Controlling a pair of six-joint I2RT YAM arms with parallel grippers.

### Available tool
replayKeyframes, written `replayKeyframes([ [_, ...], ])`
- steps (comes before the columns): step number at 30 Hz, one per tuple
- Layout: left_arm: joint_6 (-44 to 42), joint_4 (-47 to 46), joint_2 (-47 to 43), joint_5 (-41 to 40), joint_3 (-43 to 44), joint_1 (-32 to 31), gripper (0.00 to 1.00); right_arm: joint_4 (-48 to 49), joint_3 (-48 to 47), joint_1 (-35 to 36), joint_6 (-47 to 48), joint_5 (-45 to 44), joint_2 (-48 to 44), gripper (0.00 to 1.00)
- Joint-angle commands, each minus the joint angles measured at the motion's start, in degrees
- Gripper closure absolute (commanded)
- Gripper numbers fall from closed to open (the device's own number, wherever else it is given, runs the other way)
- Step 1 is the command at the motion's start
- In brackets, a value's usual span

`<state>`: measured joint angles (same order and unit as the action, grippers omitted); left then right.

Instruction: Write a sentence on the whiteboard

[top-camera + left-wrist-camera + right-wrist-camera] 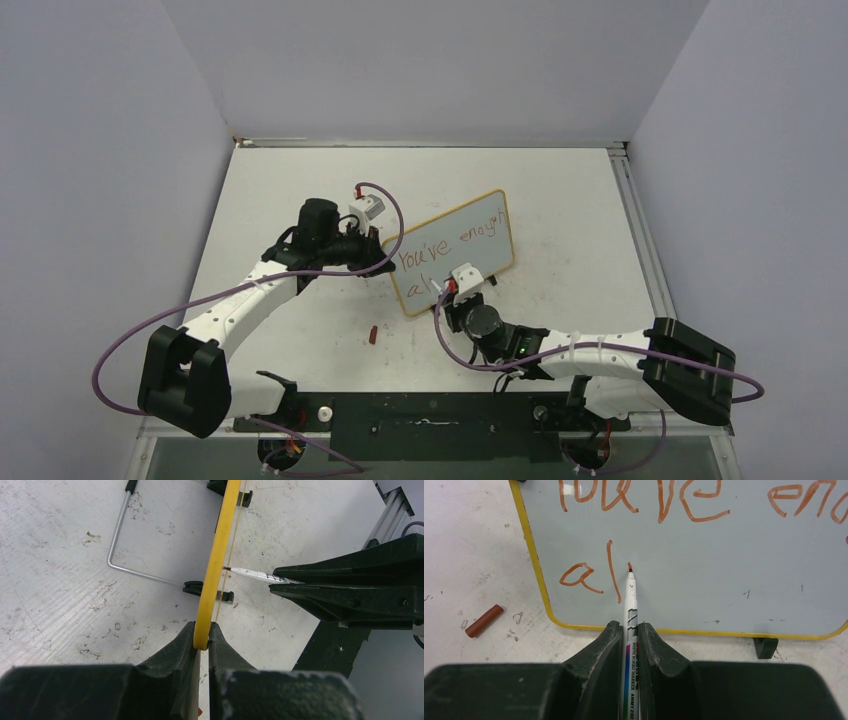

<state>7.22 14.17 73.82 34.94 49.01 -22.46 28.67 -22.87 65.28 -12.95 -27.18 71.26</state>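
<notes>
Right gripper (628, 630) clenched on slim white marker pen (630, 592), tip touching small yellow-rimmed glossy whiteboard (724, 570) propped mid white tabletop (300, 200). Left gripper (201, 630) clamps board rim. Red handwritten sentence (644, 500): second line at "al". Next probably third letter: steady, light stroke.

the top view looks down from high over the near edge, far enough to hold the whole table (300, 190). the left wrist view sits close along the whiteboard (216, 555) edge at mid frame; the right wrist view faces its front closely (both share the marker (630, 605)).
</notes>
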Motion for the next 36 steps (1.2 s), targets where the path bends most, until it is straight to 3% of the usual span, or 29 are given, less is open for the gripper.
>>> replayKeyframes([
  [1,-0.9,3.93,0.07,-2.98,0.99,-0.04,1.0,1.03,0.94,-0.32,-2.24,-0.84,0.86,0.95],
  [10,-0.89,3.93,0.06,-3.02,1.0,-0.04,1.0,0.24,2.36,-0.2,-3.98,-1.07,0.45,0.95],
  [25,-0.9,3.93,-0.08,-2.99,0.99,-0.04,1.0,0.53,-1.72,-2.33,2.31,-1.7,-1.71,0.95],
  [36,-0.9,3.93,-0.01,-3.03,1.0,-0.04,1.0,-0.28,0.63,-2.46,-1.24,-1.42,-1.24,0.95],
])
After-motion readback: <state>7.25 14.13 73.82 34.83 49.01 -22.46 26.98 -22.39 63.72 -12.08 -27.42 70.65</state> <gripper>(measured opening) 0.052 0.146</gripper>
